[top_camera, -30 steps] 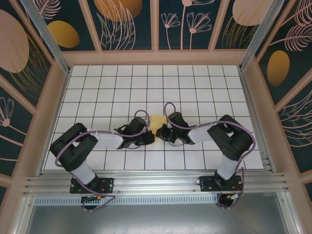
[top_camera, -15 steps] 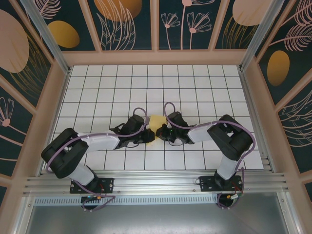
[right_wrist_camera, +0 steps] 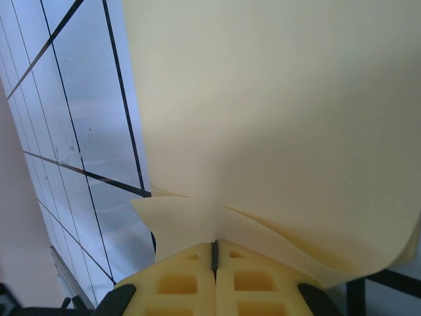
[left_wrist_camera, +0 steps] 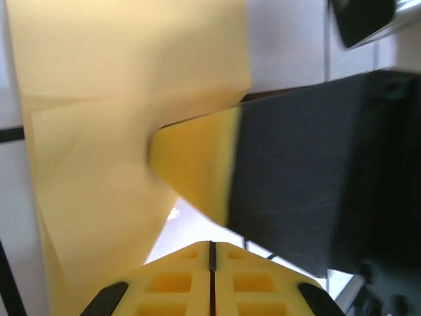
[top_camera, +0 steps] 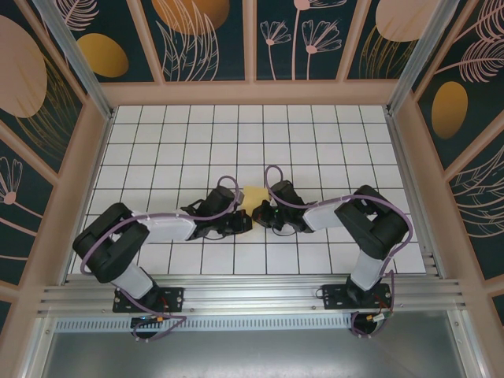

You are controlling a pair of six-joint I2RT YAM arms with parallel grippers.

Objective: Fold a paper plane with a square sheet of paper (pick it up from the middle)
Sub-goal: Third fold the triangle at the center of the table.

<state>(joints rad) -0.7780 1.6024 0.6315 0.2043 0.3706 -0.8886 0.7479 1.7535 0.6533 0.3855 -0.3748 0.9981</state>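
Right fingers [right_wrist_camera: 187,266] pinched shut on the thin yellow creased paper sheet [right_wrist_camera: 276,118]. Left fingers [left_wrist_camera: 181,266] closed too, just beside it.

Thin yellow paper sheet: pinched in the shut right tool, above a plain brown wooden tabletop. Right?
Wrong on one point: the tabletop is white with a black grid, not plain brown wood, as the right wrist view shows. The thin yellow paper sheet is indeed pinched in the shut right tool.

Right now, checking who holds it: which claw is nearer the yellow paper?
Right. The right claw is shut on the paper; the left claw is shut just beside it, grip unclear.
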